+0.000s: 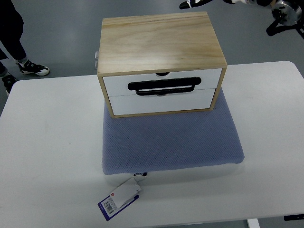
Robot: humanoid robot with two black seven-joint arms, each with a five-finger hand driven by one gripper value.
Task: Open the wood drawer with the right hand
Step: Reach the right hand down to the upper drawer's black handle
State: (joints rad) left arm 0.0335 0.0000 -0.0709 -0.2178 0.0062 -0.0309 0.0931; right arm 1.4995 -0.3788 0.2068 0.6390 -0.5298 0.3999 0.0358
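Wooden box with two white drawers [162, 61] sits at twelve o'clock on the blue-grey mat [171, 142], both drawers shut, and robot hand parts show only at the top right edge, so reaching the black loop handle [165, 86] comes next.

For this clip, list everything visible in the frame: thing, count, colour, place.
wooden box: one, light wood, standing on the back part of the cushion
drawers: two, white fronts, stacked in the box's front, both shut
handle: one, black loop, across the seam between the two drawer fronts
cushion: one, blue-grey, flat at the table's centre under the box
tag: one, white and dark blue, on the table by the cushion's near left corner
table: one, white, filling most of the view
floor: grey, beyond the table
person's feet: dark trousers, black and white shoes, top left
robot parts: black and white, top right corner; hand state unclear
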